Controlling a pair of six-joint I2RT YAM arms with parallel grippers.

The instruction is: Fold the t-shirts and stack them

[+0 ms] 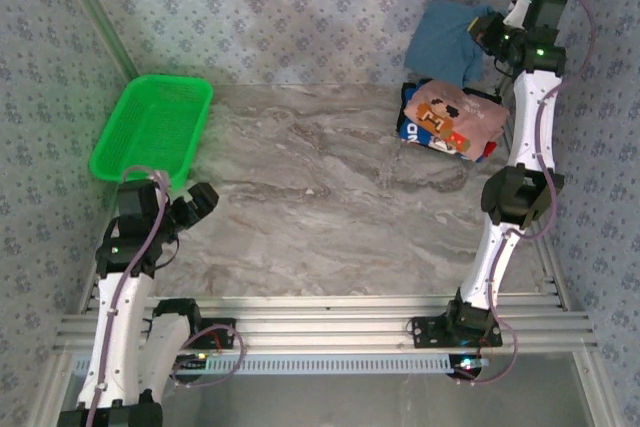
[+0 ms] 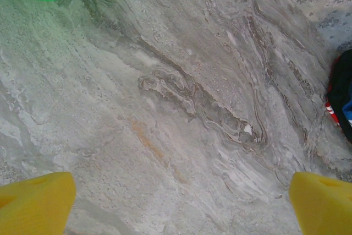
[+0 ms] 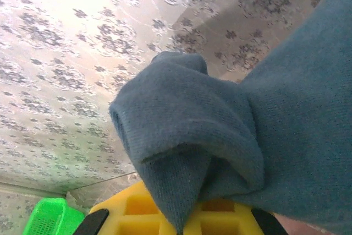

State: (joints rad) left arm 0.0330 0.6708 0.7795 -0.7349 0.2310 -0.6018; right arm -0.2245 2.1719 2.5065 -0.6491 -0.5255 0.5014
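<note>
The tabletop (image 1: 300, 207) is a grey-brown surface like marble, with darker veins running across it. The green mesh basket (image 1: 150, 127) stands at its far left corner. Well apart from the basket, far to its right and at about the same depth, a pile of folded t-shirts (image 1: 450, 125) lies directly on the stone. A pink t-shirt (image 1: 455, 112) with red-brown print is on top, and a dark blue t-shirt (image 1: 414, 133) is under it (only its edge with white print shows).
</note>
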